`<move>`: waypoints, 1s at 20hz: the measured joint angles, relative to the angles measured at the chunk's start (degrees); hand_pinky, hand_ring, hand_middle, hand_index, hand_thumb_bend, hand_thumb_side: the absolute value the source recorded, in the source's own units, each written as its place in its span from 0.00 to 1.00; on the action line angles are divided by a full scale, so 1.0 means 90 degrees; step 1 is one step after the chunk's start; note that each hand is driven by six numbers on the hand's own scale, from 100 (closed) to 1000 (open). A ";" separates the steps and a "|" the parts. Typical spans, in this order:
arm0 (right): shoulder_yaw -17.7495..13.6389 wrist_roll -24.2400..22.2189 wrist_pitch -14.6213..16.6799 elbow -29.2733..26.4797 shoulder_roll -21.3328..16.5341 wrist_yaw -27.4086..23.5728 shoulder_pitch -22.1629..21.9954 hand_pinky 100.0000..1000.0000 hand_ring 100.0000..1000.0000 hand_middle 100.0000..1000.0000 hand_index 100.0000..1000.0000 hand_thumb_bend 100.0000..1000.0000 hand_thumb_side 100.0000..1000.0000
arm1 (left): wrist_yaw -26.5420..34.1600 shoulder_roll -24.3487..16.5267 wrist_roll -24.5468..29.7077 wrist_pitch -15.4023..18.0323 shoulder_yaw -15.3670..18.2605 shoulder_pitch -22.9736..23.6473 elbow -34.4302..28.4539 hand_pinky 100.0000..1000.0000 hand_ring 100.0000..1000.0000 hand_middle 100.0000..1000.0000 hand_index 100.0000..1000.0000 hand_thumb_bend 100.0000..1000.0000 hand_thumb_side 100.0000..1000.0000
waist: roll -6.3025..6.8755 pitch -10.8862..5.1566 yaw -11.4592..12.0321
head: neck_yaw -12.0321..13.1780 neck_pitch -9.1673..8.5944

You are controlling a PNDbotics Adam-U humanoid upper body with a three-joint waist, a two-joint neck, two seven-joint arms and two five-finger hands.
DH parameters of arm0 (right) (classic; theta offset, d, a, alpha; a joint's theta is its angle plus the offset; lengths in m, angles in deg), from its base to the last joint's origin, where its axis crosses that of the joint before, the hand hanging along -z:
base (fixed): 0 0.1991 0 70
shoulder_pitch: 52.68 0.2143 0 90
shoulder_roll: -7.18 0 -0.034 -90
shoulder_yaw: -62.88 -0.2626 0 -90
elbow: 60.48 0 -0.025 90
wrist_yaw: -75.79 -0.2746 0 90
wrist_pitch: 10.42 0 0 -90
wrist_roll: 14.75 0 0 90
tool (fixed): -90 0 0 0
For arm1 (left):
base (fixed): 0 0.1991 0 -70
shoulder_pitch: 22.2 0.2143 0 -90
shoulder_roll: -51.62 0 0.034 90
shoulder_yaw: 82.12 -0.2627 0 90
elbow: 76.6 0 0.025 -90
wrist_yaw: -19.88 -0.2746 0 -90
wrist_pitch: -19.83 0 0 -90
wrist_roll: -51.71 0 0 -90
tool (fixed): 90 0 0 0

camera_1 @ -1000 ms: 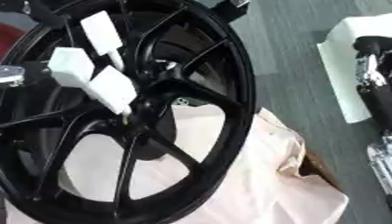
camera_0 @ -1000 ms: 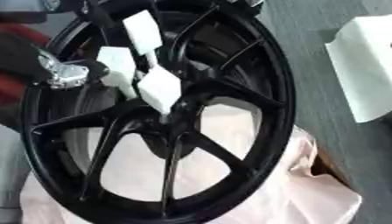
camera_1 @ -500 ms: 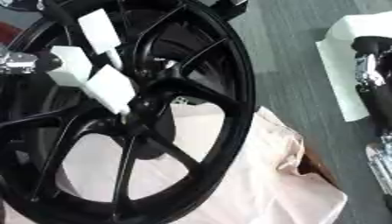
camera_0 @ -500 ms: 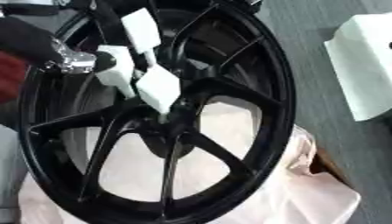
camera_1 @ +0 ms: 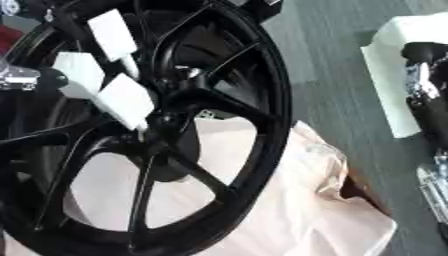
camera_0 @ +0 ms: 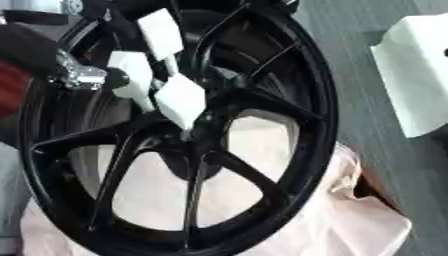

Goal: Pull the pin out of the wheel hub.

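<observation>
Left hand (camera_0: 162,80) reaches in at the wheel rim.

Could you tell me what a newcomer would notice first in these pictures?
The big black wheel fills most of the view, standing on pale wrapping over a grey floor. Three white blocks fan out near its hub, up left of centre. The left hand reaches in at the left rim; the right arm shows at the right edge.

Pale cloth (camera_0: 350,220), white box (camera_0: 418,85)
</observation>
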 measured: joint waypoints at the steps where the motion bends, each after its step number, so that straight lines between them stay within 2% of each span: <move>1: 0.0002 -0.0001 -0.0005 0.0000 0.0002 0.0000 0.0002 0.84 0.74 0.63 0.64 0.00 0.50 | 0.0000 0.0026 0.0022 0.0022 0.0000 -0.0004 0.0039 0.94 0.89 0.81 0.91 0.29 0.69 | 0.0000 0.0001 -0.0001 | 0.0000 0.0000; 9: 0.0033 -0.0011 -0.0030 0.0000 0.0054 0.0000 0.0023 0.84 0.74 0.63 0.64 0.00 0.51 | -0.0066 0.0222 0.0119 0.0124 -0.0051 -0.0096 0.0356 0.93 0.88 0.80 0.91 0.28 0.67 | -0.0003 0.0004 -0.0015 | 0.0005 0.0000; 14: 0.0033 -0.0017 -0.0039 0.0000 0.0056 0.0000 0.0027 0.84 0.74 0.63 0.64 0.00 0.51 | -0.0082 0.0294 0.0158 0.0184 -0.0104 -0.0100 0.0440 0.92 0.85 0.73 0.90 0.29 0.65 | -0.0003 0.0005 -0.0021 | 0.0005 0.0000; 20: 0.0033 -0.0023 -0.0044 0.0000 0.0064 -0.0001 0.0030 0.84 0.74 0.63 0.64 0.00 0.51 | -0.0126 0.0343 0.0175 0.0199 -0.0130 -0.0107 0.0506 0.91 0.84 0.71 0.87 0.29 0.64 | -0.0004 0.0005 -0.0038 | -0.0008 -0.0011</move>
